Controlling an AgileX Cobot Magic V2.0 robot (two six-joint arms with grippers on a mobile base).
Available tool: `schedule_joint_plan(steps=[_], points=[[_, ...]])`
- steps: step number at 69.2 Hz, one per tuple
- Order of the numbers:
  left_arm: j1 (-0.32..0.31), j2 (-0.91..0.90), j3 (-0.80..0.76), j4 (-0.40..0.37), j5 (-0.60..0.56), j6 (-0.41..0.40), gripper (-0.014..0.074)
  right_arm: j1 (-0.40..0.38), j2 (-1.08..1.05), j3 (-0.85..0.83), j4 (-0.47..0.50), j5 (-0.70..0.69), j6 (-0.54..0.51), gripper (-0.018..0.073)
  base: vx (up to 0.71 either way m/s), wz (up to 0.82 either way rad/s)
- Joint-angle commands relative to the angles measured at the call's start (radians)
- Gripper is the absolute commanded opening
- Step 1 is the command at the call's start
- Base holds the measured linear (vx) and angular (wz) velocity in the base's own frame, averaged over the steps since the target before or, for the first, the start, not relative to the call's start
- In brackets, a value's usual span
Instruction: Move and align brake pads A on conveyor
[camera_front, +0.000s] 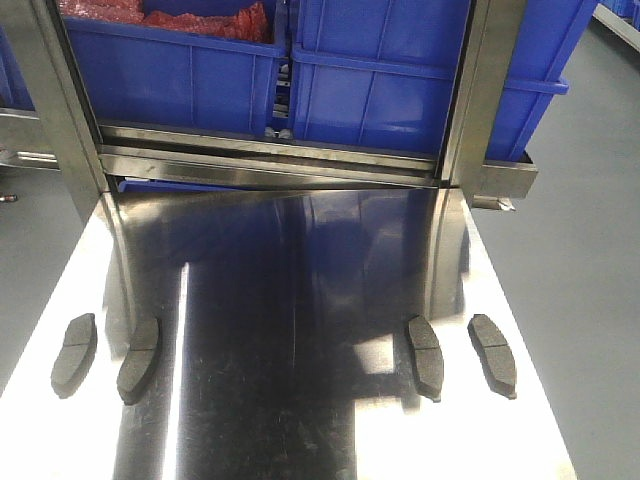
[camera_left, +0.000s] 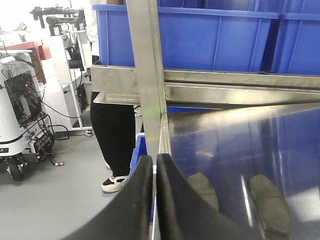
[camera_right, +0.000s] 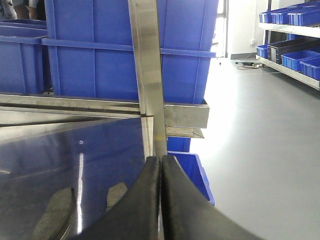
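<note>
The right gripper (camera_right: 160, 167) has its black jaws pressed together, with nothing between them, over the tabletop's (camera_right: 50, 150) right edge. Two brake pads (camera_right: 60, 215) (camera_right: 116, 195) lie flat near that edge. Beyond it, a steel post (camera_right: 149, 75) stands before blue bins (camera_right: 95, 50).

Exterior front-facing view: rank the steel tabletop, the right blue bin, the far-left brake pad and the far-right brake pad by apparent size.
1. steel tabletop
2. right blue bin, cropped by the frame
3. far-left brake pad and far-right brake pad: look alike, unranked
</note>
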Motion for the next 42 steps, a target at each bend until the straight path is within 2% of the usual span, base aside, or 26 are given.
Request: schedule_joint_plan(steps=[1, 42], points=[[0.001, -0.011, -0.009, -0.007, -0.073, -0.007, -0.0006, -0.006, -0.016, 0.020, -0.004, -0.067, -0.004, -0.0006, 0.00, 0.00], [0.001, -0.011, -0.009, -0.007, -0.073, -0.007, -0.0006, -0.006, -0.016, 0.020, -0.004, -0.067, -0.004, -0.0006, 0.00, 0.00]])
